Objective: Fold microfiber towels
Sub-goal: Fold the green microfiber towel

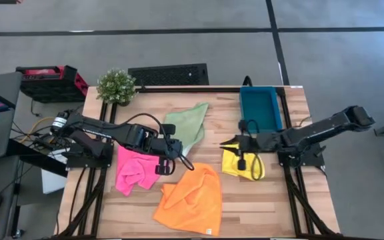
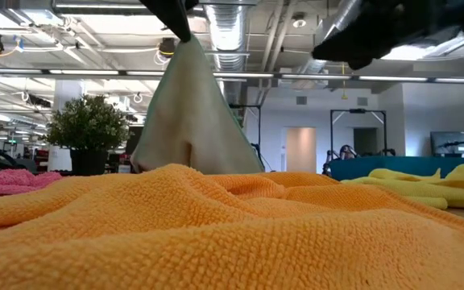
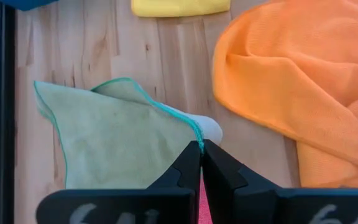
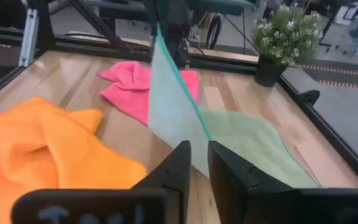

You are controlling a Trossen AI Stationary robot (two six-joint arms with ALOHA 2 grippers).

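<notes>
My left gripper (image 1: 177, 148) is shut on the sage green towel (image 1: 189, 127) and holds one corner up over the middle of the table. My right gripper (image 1: 224, 142) hovers level just right of that towel, above the yellow towel (image 1: 237, 164). Its fingers (image 4: 199, 155) are open by a narrow gap with nothing between them. The pink towel (image 1: 135, 170) lies crumpled under the left arm. The orange towel (image 1: 192, 195) lies rumpled at the near middle. My left gripper pinches a corner of the green towel (image 3: 194, 138), at its teal-stitched edge, between the two fingertips. The fingers slant down from the table's left. The towel hangs below them like a tent (image 2: 192, 121), and its far part (image 4: 253, 143) lies flat on the table.
A teal bin (image 1: 260, 107) stands at the far right of the table, and a potted plant (image 1: 117, 85) at the far left corner. Bare wood shows between the green, orange and yellow towels (image 3: 166, 68).
</notes>
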